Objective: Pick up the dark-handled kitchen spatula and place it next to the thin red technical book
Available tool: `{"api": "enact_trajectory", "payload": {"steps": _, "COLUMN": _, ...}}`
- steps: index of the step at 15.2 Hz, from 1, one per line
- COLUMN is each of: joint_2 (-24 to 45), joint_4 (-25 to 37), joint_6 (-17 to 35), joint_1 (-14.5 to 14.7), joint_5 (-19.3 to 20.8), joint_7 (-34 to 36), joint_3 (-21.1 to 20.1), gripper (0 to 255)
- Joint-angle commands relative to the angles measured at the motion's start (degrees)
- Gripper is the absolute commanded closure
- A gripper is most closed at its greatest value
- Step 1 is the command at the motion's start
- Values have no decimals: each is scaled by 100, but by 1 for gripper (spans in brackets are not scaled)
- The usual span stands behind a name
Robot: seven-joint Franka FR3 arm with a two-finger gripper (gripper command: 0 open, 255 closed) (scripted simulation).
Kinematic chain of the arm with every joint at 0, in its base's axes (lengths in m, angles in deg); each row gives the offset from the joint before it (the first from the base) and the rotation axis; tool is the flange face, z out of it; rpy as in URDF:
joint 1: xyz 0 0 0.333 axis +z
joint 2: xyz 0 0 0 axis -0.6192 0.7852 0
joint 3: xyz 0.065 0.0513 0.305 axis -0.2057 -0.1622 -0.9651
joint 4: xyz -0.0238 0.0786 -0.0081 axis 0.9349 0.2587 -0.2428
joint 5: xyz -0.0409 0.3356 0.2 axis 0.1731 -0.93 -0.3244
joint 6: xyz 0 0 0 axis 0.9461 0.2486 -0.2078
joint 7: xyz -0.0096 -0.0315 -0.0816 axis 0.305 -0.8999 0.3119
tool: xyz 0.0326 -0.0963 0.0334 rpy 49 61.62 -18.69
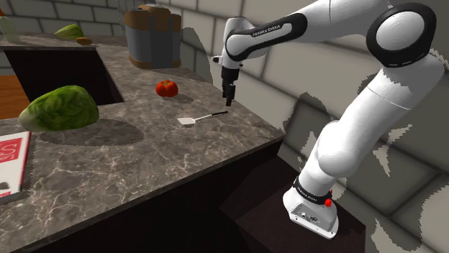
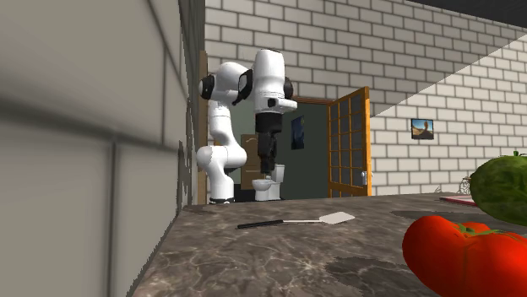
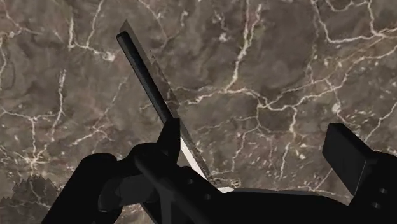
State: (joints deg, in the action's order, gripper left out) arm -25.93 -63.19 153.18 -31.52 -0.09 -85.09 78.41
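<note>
The spatula lies flat on the dark marble counter, its white blade toward the shoulder view's left and its thin dark handle pointing right. My gripper hangs a little above the handle's end, open and holding nothing. In the wrist view the handle runs away from one finger, off to the side of the open gripper. The second exterior view has the spatula on the counter and the gripper above its handle end. The red-edged book lies at the counter's far left.
A red tomato sits just behind the spatula. A big green leafy vegetable lies between the spatula and the book. A grey and brown pot stands at the back, beside a dark recess. The counter edge drops off near the arm.
</note>
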Motion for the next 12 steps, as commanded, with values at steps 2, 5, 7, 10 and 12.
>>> {"api": "enact_trajectory", "payload": {"steps": 2, "joint_2": 697, "joint_4": 400, "joint_6": 307, "joint_1": 123, "joint_5": 16, "joint_7": -773, "joint_3": 5, "gripper": 0}}
{"api": "enact_trajectory", "payload": {"steps": 5, "joint_2": 1329, "joint_4": 794, "joint_6": 566, "joint_1": 200, "joint_5": 35, "joint_7": -1483, "joint_3": -44, "gripper": 0}}
{"api": "enact_trajectory", "payload": {"steps": 7, "joint_2": 1734, "joint_4": 1065, "joint_6": 722, "joint_1": 236, "joint_5": 59, "joint_7": -1927, "joint_3": -108, "gripper": 0}}
{"api": "enact_trajectory", "payload": {"steps": 10, "joint_2": 1958, "joint_4": 1097, "joint_6": 922, "joint_1": 237, "joint_5": 65, "joint_7": -2100, "joint_3": -141, "gripper": 0}}
{"api": "enact_trajectory", "payload": {"steps": 12, "joint_2": 2031, "joint_4": 1028, "joint_6": 1065, "joint_1": 229, "joint_5": 55, "joint_7": -2107, "joint_3": -140, "gripper": 0}}
